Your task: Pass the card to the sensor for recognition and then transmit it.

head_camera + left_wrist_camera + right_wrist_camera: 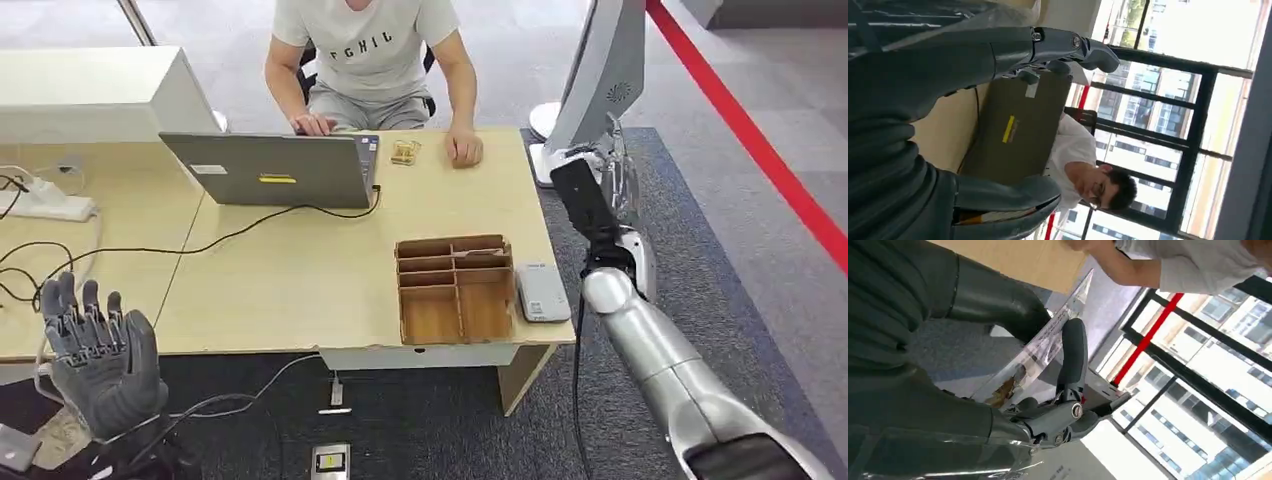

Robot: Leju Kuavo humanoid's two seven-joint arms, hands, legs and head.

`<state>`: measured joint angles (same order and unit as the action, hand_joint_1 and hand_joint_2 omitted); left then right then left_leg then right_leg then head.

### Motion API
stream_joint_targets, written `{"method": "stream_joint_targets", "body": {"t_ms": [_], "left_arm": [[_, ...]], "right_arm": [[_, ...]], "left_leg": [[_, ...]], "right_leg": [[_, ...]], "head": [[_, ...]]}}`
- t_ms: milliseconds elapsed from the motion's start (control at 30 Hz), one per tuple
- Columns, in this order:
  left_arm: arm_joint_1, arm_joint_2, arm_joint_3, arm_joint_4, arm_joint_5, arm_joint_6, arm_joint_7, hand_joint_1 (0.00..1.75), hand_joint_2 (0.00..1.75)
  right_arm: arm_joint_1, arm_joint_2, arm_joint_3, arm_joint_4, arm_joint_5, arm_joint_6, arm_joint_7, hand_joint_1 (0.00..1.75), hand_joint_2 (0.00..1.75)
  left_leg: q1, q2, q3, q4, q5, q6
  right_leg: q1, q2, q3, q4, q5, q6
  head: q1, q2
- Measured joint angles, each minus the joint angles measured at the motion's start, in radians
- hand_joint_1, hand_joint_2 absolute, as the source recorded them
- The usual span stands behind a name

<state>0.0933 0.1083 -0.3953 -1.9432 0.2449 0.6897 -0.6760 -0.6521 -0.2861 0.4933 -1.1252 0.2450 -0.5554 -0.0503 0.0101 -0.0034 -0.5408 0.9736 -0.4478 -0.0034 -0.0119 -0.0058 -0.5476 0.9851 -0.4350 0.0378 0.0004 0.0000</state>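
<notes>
The pale wooden counter spans most of the head view, and a person in a light T-shirt sits at its far side with both hands on the top. An open grey laptop stands in front of that person, its back turned toward the robot and a black cable running from it across the wood. Near the counter's right front corner sits a brown divided organiser tray, and just beside it on the right lies a small grey sensor. The right arm reaches up past the counter's right edge; the right robot hand holds a glossy printed card, pinched between the thumb and a darker finger, off the counter's right edge above the dark carpet. In the head view that card is barely visible at the top of the raised hand. The left robot hand hangs low at the counter's near left, fingers spread wide and upright, holding nothing. A small tan object lies near the person's hand.
</notes>
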Motion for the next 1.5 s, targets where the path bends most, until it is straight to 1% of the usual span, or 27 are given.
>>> {"method": "stream_joint_targets", "body": {"t_ms": [133,300,367,467,500,600,733,933,1100,1200,1333,1500], "left_arm": [[0.018,0.0,0.023,-0.013,-0.017,0.0,0.0,0.0,1.75],[0.052,-0.011,0.059,-0.041,-0.076,0.0,0.018,0.0,1.75],[0.071,-0.023,0.077,-0.053,-0.117,0.0,0.028,0.0,1.75],[0.084,-0.03,0.095,-0.079,-0.211,0.0,0.04,0.0,1.75],[0.083,-0.03,0.1,-0.091,-0.257,0.0,0.057,0.0,1.75],[0.069,-0.029,0.118,-0.145,-0.395,0.0,0.141,0.0,1.75],[0.024,-0.02,0.123,-0.206,-0.498,0.0,0.215,0.0,1.75],[-0.019,0.003,0.13,-0.28,-0.51,0.0,0.272,0.0,1.75],[-0.06,0.029,0.118,-0.304,-0.529,0.0,0.302,0.0,1.75],[-0.08,0.036,0.106,-0.316,-0.548,0.0,0.32,0.0,1.75],[-0.091,0.045,0.084,-0.328,-0.552,0.0,0.323,0.0,1.75],[-0.093,0.052,0.063,-0.334,-0.543,0.0,0.309,0.0,1.75]], "right_arm": [[0.139,-0.037,-0.017,-0.125,-0.052,-0.019,-0.029,1.75,1.75],[0.272,-0.063,-0.032,-0.236,-0.04,-0.044,-0.055,1.75,1.75],[0.311,-0.069,-0.036,-0.266,-0.02,-0.042,-0.056,1.75,1.75],[0.356,-0.079,-0.037,-0.296,0.008,-0.027,-0.05,1.75,1.75],[0.366,-0.082,-0.037,-0.302,0.02,-0.017,-0.047,1.75,1.75],[0.393,-0.083,-0.035,-0.314,0.042,0.013,-0.042,1.75,1.75],[0.407,-0.079,-0.025,-0.315,0.075,0.046,-0.041,1.75,1.75],[0.416,-0.069,-0.008,-0.308,0.085,0.063,-0.032,1.75,1.75],[0.418,-0.059,0.009,-0.292,0.139,0.075,-0.021,1.75,1.75],[0.424,-0.048,0.013,-0.271,0.18,0.082,-0.02,1.75,1.75],[0.439,-0.037,0.02,-0.234,0.232,0.085,-0.002,1.75,1.75],[0.459,-0.034,0.022,-0.181,0.279,0.08,0.013,1.75,1.75]], "left_leg": [[0.0,0.0,0.0,0.0,0.0,0.0],[0.0,0.0,0.0,0.0,0.0,0.0],[0.0,0.0,0.0,0.0,0.0,0.0],[0.0,0.0,0.0,0.0,0.0,0.0],[0.0,0.0,0.0,0.0,0.0,0.0],[0.0,0.0,0.0,0.0,0.0,0.0],[0.0,0.0,0.0,-0.001,0.0,0.0],[0.0,0.0,0.0,-0.001,0.0,0.0],[0.0,0.0,0.0,-0.001,0.0,0.0],[0.0,0.0,0.0,-0.001,0.0,0.0],[0.0,0.0,0.0,-0.001,0.0,0.0],[0.0,0.0,0.0,-0.001,0.0,0.0]], "right_leg": [[0.0,0.0,0.0,0.0,0.0,0.0],[0.0,0.001,0.0,0.0,0.0,0.0],[0.0,0.001,0.0,0.0,0.0,0.0],[0.0,0.0,0.0,0.0,0.0,0.0],[0.0,0.0,0.0,0.0,0.0,0.0],[0.0,0.0,0.0,0.0,0.0,0.0],[0.0,0.0,0.0,0.001,0.0,0.0],[0.0,0.0,0.0,0.001,0.0,0.0],[0.0,0.0,0.0,0.001,0.0,0.0],[0.0,0.0,0.0,0.0,0.0,0.0],[0.0,0.0,0.0,0.0,0.0,0.0],[0.0,0.0,0.0,0.0,0.0,0.0]], "head": [[0.0,0.0],[0.0,0.0],[-0.001,0.0],[0.0,0.0],[0.0,0.0],[0.0,0.0],[0.0,0.0],[0.0,0.0],[0.0,0.0],[0.0,0.0],[0.0,0.0],[0.0,0.0]]}}
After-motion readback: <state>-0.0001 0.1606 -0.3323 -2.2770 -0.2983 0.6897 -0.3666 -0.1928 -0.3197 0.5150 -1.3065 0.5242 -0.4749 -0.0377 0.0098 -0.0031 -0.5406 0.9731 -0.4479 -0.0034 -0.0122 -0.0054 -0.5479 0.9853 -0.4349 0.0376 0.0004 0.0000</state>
